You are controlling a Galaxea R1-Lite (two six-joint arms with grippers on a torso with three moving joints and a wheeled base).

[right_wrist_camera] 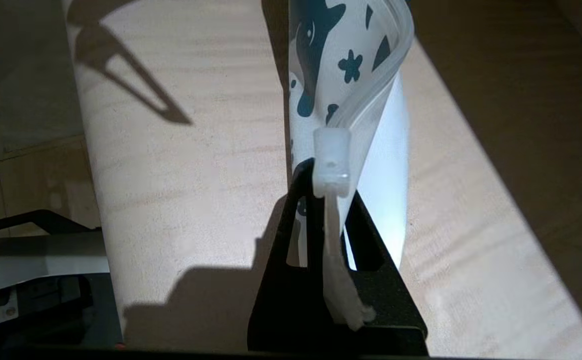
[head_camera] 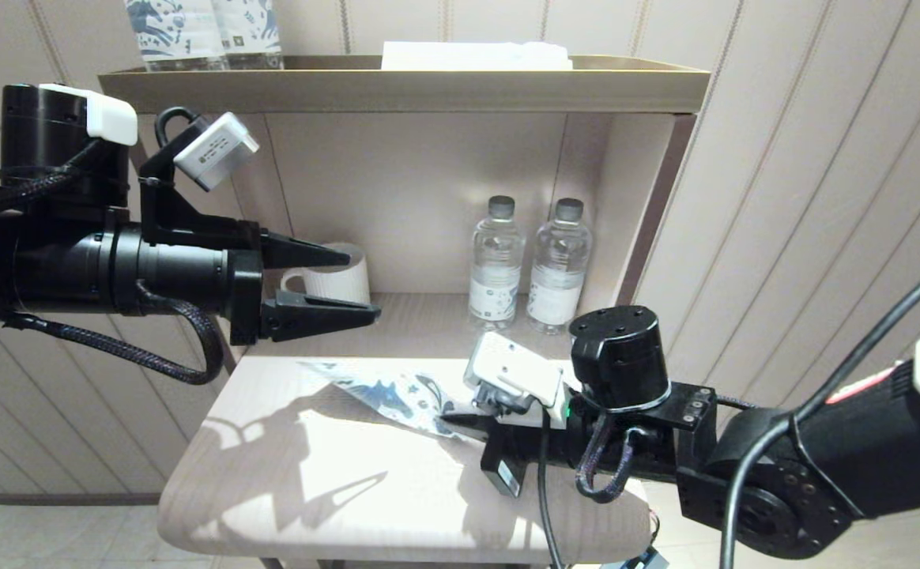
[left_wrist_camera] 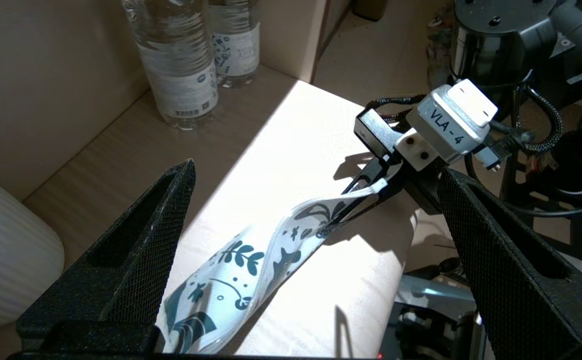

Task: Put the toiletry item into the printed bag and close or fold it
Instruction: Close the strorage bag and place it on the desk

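— Right gripper (head_camera: pixel 460 419) status?

— Clamped tight on one end of the printed bag (head_camera: pixel 385 395), right at its zipper slider (right_wrist_camera: pixel 332 162), near the right front edge of the shelf top (head_camera: pixel 286 474). From there the bag stretches back toward the middle of that surface, partly lifted and twisted.

— And the other one?

— I've got the left gripper (head_camera: pixel 349 286) hanging above the left rear part, fingers spread wide, holding nothing. Two water bottles (head_camera: pixel 525 265) stand at the back, a ribbed white cup (head_camera: pixel 333 276) at the back left.

— Toothbrush?

— I can't see it.
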